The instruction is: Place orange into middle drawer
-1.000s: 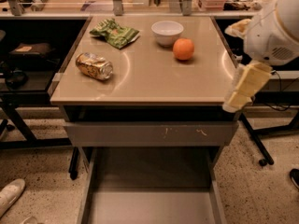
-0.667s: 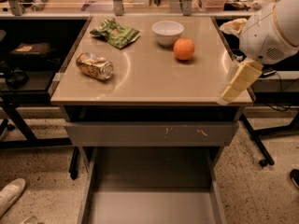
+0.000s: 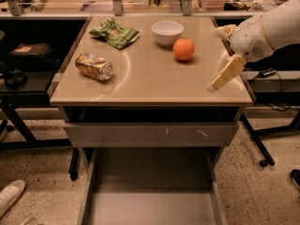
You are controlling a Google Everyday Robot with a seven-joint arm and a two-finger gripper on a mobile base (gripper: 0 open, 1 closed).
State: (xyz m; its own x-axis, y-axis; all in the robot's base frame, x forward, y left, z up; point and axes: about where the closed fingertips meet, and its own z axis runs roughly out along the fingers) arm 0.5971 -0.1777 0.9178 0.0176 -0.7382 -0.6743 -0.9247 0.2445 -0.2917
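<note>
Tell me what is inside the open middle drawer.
Only bare grey floor shows in the middle drawer; its back is hidden under the scratched drawer front. The orange sits on the table; the gripper hangs over its right edge.

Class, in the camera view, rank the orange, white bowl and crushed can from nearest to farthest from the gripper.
From the gripper over the table's right edge:
1. Orange, back right.
2. White bowl, back centre.
3. Crushed can, left side.
</note>
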